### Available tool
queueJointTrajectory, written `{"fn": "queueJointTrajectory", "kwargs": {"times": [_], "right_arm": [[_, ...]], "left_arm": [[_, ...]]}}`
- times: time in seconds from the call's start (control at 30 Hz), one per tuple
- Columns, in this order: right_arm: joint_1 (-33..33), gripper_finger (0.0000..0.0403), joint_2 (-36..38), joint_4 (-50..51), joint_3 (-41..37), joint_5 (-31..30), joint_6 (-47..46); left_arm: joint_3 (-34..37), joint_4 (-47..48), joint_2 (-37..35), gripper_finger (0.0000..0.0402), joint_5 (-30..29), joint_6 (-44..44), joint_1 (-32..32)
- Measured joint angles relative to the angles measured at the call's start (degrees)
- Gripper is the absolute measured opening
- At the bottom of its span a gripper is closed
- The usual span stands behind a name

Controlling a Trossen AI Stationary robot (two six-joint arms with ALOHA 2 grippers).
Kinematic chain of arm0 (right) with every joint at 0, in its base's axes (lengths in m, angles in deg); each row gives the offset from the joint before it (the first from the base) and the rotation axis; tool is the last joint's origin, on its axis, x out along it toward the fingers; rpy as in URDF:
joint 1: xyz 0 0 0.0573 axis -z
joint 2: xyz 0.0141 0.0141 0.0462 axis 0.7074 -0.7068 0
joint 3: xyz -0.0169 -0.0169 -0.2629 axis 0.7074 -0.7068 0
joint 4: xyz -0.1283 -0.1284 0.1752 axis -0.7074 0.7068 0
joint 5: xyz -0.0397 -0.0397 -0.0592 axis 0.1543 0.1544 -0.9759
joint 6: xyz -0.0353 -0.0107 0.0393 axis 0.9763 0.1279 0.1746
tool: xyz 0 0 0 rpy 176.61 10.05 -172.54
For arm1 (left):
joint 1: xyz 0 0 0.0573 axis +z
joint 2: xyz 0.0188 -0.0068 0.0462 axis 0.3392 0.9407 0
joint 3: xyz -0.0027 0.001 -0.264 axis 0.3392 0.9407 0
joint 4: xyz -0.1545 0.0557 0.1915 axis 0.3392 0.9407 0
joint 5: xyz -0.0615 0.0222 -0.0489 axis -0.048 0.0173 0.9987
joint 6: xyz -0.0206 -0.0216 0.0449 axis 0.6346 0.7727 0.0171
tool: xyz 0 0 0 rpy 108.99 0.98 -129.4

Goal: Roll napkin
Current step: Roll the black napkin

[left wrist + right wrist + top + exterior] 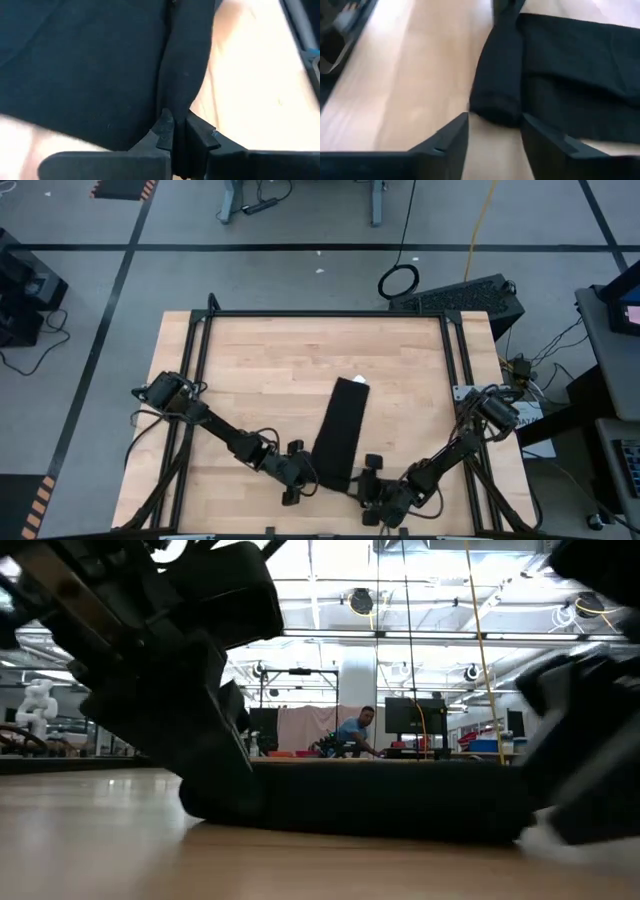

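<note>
The black napkin (338,430) lies on the wooden table (260,370) as a long folded strip, with its white tag (360,380) at the far end. Its near end is wound into a short roll (390,800) that rests on the table. My left gripper (308,473) is at the roll's left end and is shut on it (176,134). My right gripper (495,131) stands open just short of the roll's right end (495,107), which lies ahead of the gap between the fingers without touching them. My left gripper pinches the left end of the napkin's roll (177,117) between its two fingers (164,131). The fingers slant down from the table's near left and point along the roll. The roll lies on the table, and the flat strip (90,65) spreads out beside it.
Black frame rails (200,360) run along the table's left, right and far sides. A large black box and a cable loop (399,280) lie beyond the far right corner. Bare wood shows on both sides of the strip. A person (352,730) sits far behind the table.
</note>
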Motion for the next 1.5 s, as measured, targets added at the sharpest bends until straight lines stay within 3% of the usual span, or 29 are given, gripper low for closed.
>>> {"fn": "queueJointTrajectory", "kwargs": {"times": [0.17, 0.43, 0.87, 1.1, 1.5], "right_arm": [[-2.72, 0.0214, 1.74, 2.88, 0.05, -1.16, 5.11], [-7.64, 0.0221, 1.69, -2.29, 0.02, -14.87, 10.15], [-4.45, 0.0214, -6.18, -19.42, 0.13, -14.2, 28.89], [-2.34, 0.0211, -7.79, -23.98, 0.26, -12.82, 30.57], [-0.82, 0.0215, -9.18, -26.62, 0.26, -13.09, 27.06]], "left_arm": [[-0.03, 0.27, -0.24, 0.0025, 9.53, 5.24, 2.29], [-0.06, 0.9, -0.26, 0.0026, 18.19, 13.31, 6.0], [-0.04, 0.97, -0.24, 0.0027, 32.38, 20.41, 11.01], [-0.04, 0.97, -0.2, 0.0027, 36.24, 22.59, 12.89], [-0.04, 0.92, -0.18, 0.0027, 37.3, 24.01, 14.41]]}}
